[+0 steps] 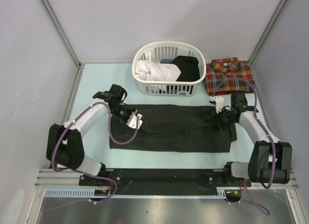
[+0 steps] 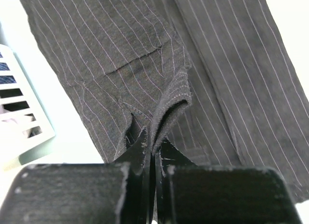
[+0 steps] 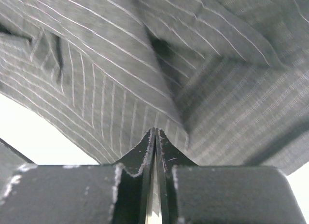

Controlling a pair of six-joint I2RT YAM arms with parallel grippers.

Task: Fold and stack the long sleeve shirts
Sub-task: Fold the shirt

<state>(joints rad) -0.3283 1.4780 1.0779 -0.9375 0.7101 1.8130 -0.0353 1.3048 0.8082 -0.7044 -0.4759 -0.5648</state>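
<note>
My left tool point(image 2: 153, 146) grips a raised fold of the pinstriped shirt point(image 1: 169, 130), spread across the desk point(image 1: 94, 79); my right tool point(image 3: 155, 137) is shut, empty, over its right end; the plaid shirt point(image 1: 228, 75) lies folded beside the basket point(image 1: 166, 89).

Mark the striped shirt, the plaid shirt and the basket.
striped shirt point(image 1: 169, 130): top view, middle of the spread cloth.
plaid shirt point(image 1: 229, 77): top view, on the front below the collar.
basket point(image 1: 166, 89): top view, on its near wall.
</note>
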